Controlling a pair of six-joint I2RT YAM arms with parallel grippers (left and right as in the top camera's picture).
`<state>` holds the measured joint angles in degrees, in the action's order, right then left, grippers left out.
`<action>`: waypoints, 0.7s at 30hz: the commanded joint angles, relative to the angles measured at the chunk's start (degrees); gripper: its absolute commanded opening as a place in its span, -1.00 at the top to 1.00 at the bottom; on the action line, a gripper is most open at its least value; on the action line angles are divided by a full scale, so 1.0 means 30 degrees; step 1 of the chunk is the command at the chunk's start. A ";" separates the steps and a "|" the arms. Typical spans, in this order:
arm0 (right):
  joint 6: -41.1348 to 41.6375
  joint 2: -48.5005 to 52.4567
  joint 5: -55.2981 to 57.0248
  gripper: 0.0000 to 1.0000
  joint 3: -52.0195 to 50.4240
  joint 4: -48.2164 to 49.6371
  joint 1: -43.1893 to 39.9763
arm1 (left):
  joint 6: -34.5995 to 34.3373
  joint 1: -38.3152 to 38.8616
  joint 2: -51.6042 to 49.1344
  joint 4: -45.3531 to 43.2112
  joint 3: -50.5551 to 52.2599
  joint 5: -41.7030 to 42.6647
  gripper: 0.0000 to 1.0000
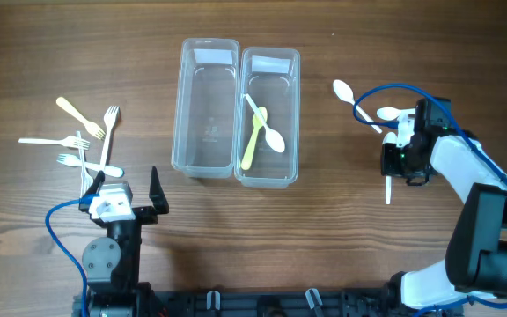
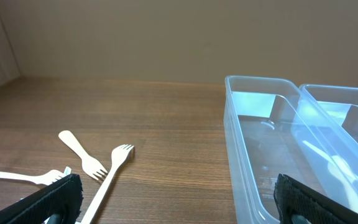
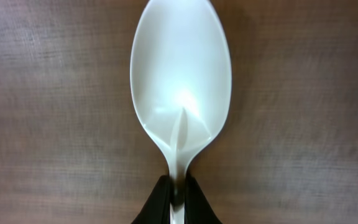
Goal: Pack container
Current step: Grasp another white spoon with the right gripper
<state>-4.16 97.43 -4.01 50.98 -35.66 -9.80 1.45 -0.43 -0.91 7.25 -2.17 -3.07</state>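
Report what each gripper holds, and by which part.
Right gripper holds a white spoon by the neck of its handle, just below the bowl. Left gripper is open and holds nothing.

Even, soft light, faint shadows, glare on the white spoon, slightly blurred table behind.

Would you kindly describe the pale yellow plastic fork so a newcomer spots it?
From the two clear plastic containers mid-table, look left to the cluster of forks. The pale yellow plastic fork lies at its far edge; every other fork there is white.
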 commanded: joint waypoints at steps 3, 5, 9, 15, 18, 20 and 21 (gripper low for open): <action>0.1107 -0.1843 0.0284 0.91 0.2514 -0.3417 0.0066 | 0.0313 0.0109 0.0066 -0.0066 0.0117 0.0226 -1.00; 0.1078 -0.4116 -0.0962 0.92 0.4299 -0.4736 0.0240 | 0.0313 0.0109 0.0066 -0.0066 0.0117 0.0226 -0.99; 0.0925 -0.9981 -1.0331 0.91 0.6003 -0.0561 0.3300 | 0.0313 0.0109 0.0066 -0.0066 0.0117 0.0226 -1.00; 0.3803 -0.8043 -0.8306 0.92 0.5333 0.3432 0.8306 | 0.0313 0.0109 0.0066 -0.0066 0.0117 0.0226 -0.99; 0.5005 -0.4510 -0.7912 0.91 0.5333 0.4685 0.9639 | 0.0313 0.0109 0.0066 -0.0066 0.0117 0.0226 -0.99; 0.6309 -0.2047 -0.8189 0.91 0.5340 0.6018 1.0083 | 0.0313 0.0109 0.0066 -0.0066 0.0117 0.0226 -1.00; 0.7053 -0.1377 -0.8262 0.92 0.5340 0.6404 1.0083 | 0.0313 0.0109 0.0066 -0.0066 0.0117 0.0226 -0.99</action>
<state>10.24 88.68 -28.86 67.70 -18.65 19.75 1.45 -0.40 -0.91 7.25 -2.17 -3.07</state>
